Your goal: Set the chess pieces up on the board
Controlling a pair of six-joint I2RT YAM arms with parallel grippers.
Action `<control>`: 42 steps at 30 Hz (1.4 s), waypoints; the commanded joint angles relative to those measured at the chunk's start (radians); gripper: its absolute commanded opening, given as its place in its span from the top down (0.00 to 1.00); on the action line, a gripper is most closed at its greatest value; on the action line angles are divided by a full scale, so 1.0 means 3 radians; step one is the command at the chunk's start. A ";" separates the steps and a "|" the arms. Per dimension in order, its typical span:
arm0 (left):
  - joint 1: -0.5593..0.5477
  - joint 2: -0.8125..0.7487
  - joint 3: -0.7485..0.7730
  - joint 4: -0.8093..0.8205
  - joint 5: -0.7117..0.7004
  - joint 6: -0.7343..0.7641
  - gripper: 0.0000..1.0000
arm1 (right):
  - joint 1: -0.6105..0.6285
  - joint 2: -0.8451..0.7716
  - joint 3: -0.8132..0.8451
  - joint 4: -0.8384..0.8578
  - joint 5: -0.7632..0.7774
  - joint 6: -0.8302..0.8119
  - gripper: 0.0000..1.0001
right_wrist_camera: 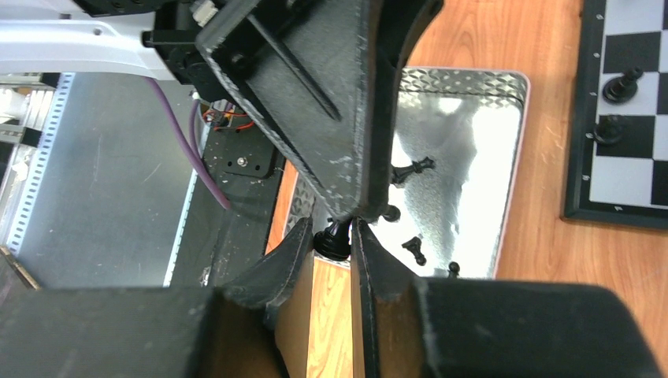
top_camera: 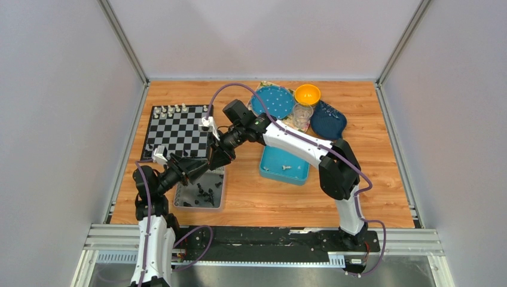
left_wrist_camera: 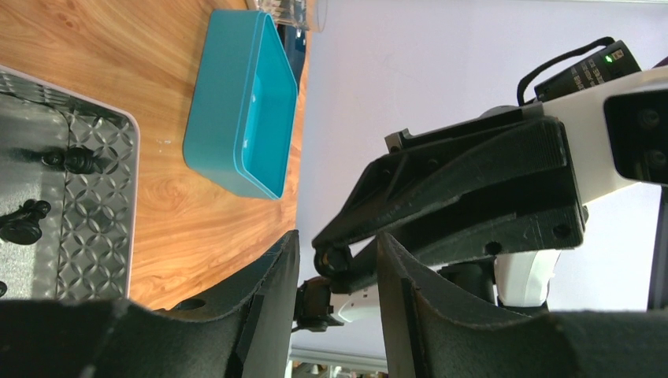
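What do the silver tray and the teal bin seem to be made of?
Silver tray: probably metal, shiny; embossed diamond pattern and bright glare. Teal bin: likely plastic, smooth matte; uniform colour, rounded corners, thin moulded walls.

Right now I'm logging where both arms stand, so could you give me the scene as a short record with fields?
right gripper: shut on a black chess piece, near the silver tray's edge
left gripper: jaws apart on either side of that piece, not clamped
board: white pieces along the far row; three black pieces standing
silver tray: black chessmen lying inside
blue tray: a few white chessmen
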State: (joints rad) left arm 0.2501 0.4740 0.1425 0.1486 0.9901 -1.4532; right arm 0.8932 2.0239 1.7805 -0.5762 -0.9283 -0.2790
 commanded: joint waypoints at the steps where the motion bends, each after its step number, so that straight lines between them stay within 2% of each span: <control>1: -0.0005 0.0000 0.0062 -0.0015 0.0095 -0.0054 0.51 | -0.0027 -0.0053 0.0001 0.0167 0.0088 0.0010 0.92; 13: -0.0005 0.0026 0.0072 -0.0081 0.0079 0.0038 0.52 | -0.0032 -0.0043 -0.0065 0.0243 -0.0050 0.0102 0.93; 23: 0.0000 0.0077 0.0072 -0.0035 0.0136 0.0078 0.62 | -0.0017 -0.0038 -0.0121 0.0264 -0.0045 0.0107 0.93; 31: -0.0005 0.0123 0.0108 -0.0316 0.0172 0.0354 0.62 | -0.0012 -0.0012 -0.0091 0.0285 -0.0101 0.0138 0.93; 42: -0.0005 0.0189 0.0164 -0.0378 0.0192 0.0483 0.62 | 0.0019 0.0018 -0.0096 0.0131 -0.0229 -0.0031 0.93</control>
State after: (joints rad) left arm 0.2501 0.5289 0.1562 0.0448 1.0283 -1.3361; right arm 0.8883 2.0266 1.7359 -0.5369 -0.9443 -0.2543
